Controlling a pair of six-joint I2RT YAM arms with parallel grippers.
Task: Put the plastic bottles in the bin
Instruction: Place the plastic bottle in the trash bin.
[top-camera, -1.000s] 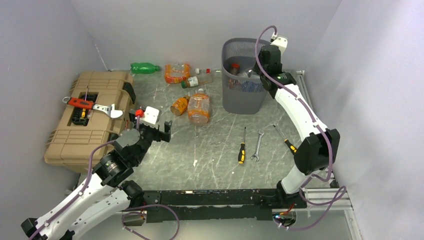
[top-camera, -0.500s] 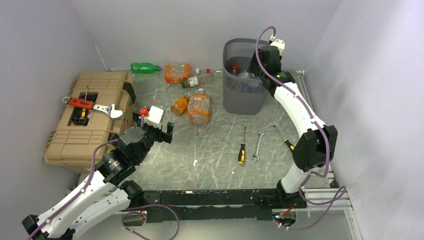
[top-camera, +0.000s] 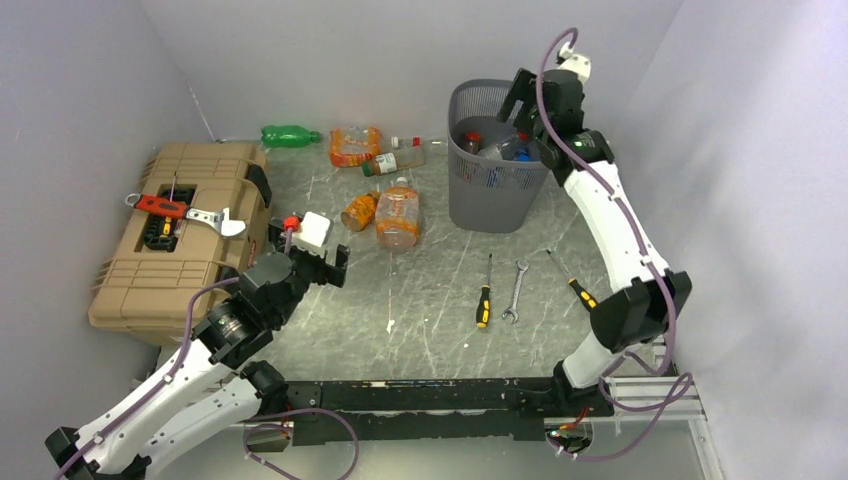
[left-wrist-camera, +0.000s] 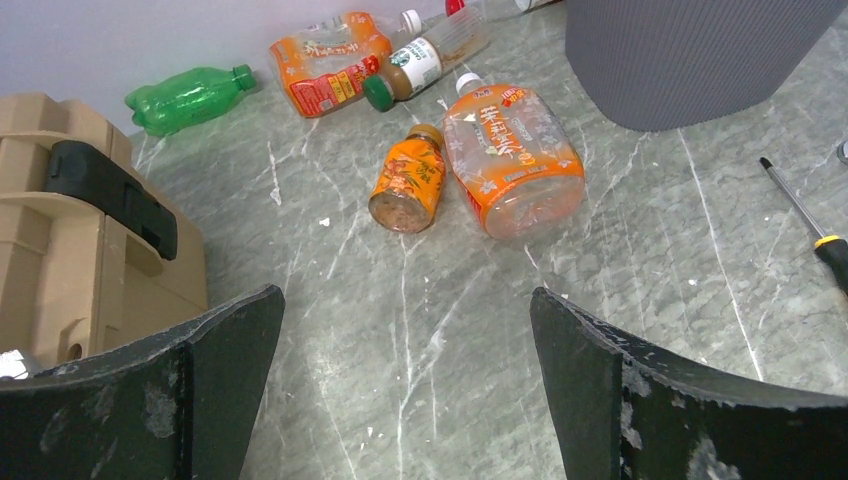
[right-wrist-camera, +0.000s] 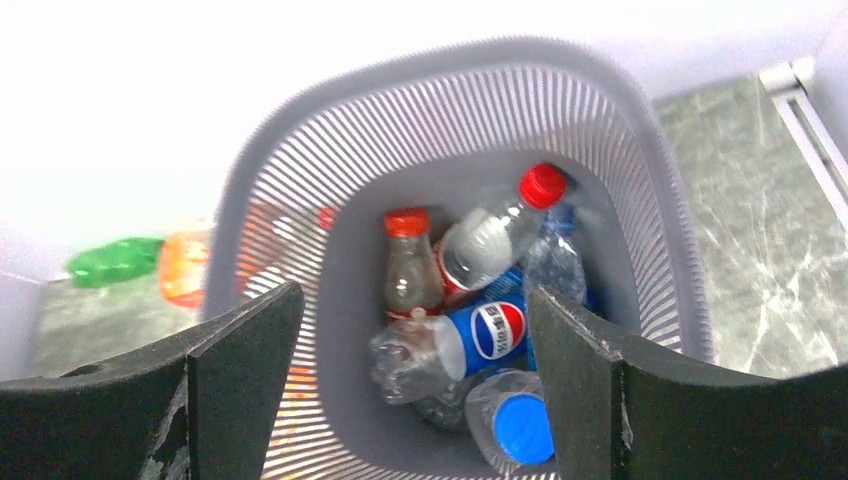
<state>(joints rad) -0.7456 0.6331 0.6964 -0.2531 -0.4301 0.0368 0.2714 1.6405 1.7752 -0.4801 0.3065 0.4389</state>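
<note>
Grey marbled tabletop (top-camera: 420, 300) between pale walls carries the bin (top-camera: 490, 195) at about one o'clock in the overhead view, standing upright with its dark mesh wall facing the arms. Inside it several plastic bottles (right-wrist-camera: 480, 330) lie jumbled: clear ones with red caps, one with a blue label, and one with a blue cap lowest in the heap. Directly over its mouth hangs the right gripper (right-wrist-camera: 412, 300), fingers spread wide with nothing between them. Other bottles lie on the table outside the bin, from nine to ten o'clock of it: a big orange bottle (top-camera: 398, 214) just beside a small orange bottle (top-camera: 359, 211), then a brown bottle (top-camera: 393, 162) with a green cap, an orange-labelled bottle (top-camera: 354, 146) and a green bottle (top-camera: 290, 135) along the far wall. At six o'clock from the bin lie a screwdriver (top-camera: 484, 295), a spanner (top-camera: 516, 290) and a second screwdriver (top-camera: 570, 280). The left gripper (left-wrist-camera: 405, 300) hovers at eight o'clock of the table, fingers spread wide and empty, the two orange bottles at its two o'clock. A tan toolbox (top-camera: 170, 240) sits at nine o'clock, tools on its lid.
</note>
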